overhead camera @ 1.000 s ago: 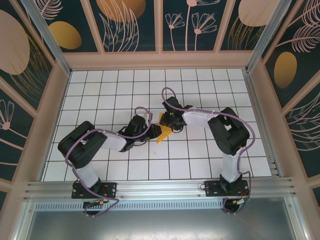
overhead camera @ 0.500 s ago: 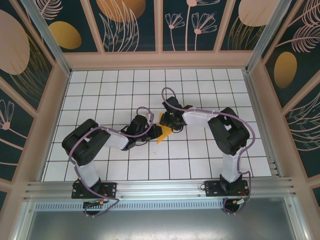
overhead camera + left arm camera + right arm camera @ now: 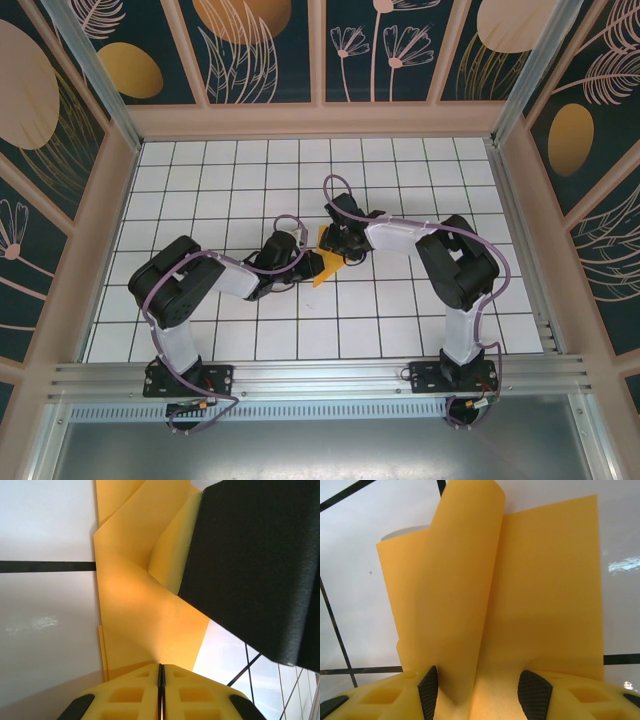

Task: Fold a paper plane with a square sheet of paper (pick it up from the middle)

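The orange sheet of paper (image 3: 325, 268) lies folded into a narrow pointed shape at the middle of the tiled table, between both grippers. My left gripper (image 3: 306, 265) comes at it from the left. In the left wrist view the yellow fingers of my left gripper (image 3: 161, 672) are shut, pinching the paper (image 3: 135, 615) at a crease. My right gripper (image 3: 336, 250) reaches in from the right. In the right wrist view it (image 3: 481, 692) stands open astride the paper (image 3: 545, 580), with one flap (image 3: 445, 580) curled up by the left pad.
The white tiled table (image 3: 400, 180) with black grid lines is walled in by wooden panels (image 3: 320, 120) on three sides. A metal rail (image 3: 320, 375) runs along the near edge by the arm bases. The right gripper's black body (image 3: 260, 565) looms over the paper.
The left arm's elbow has shifted slightly to the right. Both grippers and the paper stay nearly where they were.
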Available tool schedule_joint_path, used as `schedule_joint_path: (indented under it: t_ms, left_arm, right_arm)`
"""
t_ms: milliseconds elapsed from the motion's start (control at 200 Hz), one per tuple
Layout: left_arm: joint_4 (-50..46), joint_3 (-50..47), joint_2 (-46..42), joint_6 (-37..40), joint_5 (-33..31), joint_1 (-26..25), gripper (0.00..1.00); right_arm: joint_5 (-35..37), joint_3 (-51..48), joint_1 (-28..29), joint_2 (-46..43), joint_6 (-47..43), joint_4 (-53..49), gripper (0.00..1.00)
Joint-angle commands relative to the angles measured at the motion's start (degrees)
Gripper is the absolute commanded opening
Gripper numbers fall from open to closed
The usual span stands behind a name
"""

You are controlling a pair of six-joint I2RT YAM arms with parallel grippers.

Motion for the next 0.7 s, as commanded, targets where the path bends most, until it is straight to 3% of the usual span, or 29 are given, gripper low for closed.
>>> schedule_joint_path:
  t_ms: [0,345,691]
  left_arm:
    - [-1.6,1.0,1.3,0.0,-0.1,-0.1,0.12]
    - [-5.3,1.1,2.2,-0.3,-1.3,-0.1,0.09]
    - [-7.0,-0.6,3.9,-0.4,-1.5,-0.1,0.05]
  right_arm:
    - [3.2,-6.5,-0.9,14.0,-0.1,-7.1,0.55]
    - [2.6,-5.9,-0.9,12.2,-0.6,-7.3,0.55]
    - [-3.9,2.8,-3.6,-1.9,-5.9,-8.1,0.58]
